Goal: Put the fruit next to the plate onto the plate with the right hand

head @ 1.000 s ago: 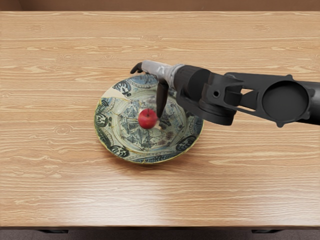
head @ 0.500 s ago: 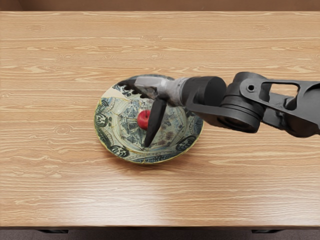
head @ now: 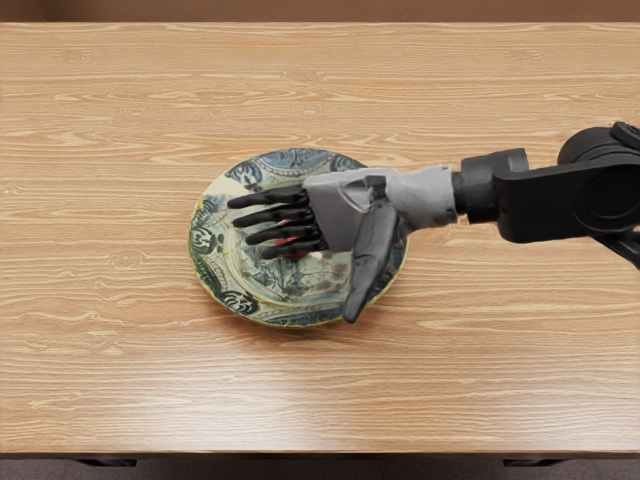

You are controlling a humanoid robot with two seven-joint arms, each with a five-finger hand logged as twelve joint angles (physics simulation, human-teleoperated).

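Note:
A patterned green and cream plate (head: 207, 243) sits at the middle of the wooden table. My right hand (head: 300, 262) hovers flat over it, palm down, with its fingers (head: 262, 219) stretched leftward and the thumb pointing toward the plate's near rim. The hand is open and holds nothing. A small red fruit (head: 288, 241) lies on the plate's centre under the fingers, with only slivers of red showing between them. My right arm comes in from the right edge. The left arm is out of view.
The wooden table (head: 120, 380) stretches wide on all sides of the plate. Its front edge runs along the bottom of the view and its far edge along the top.
The right hand has turned from a downward-pointing pose to a flat, spread pose over the plate, and the forearm has drawn back to the right. The red fruit stays on the plate, now mostly covered.

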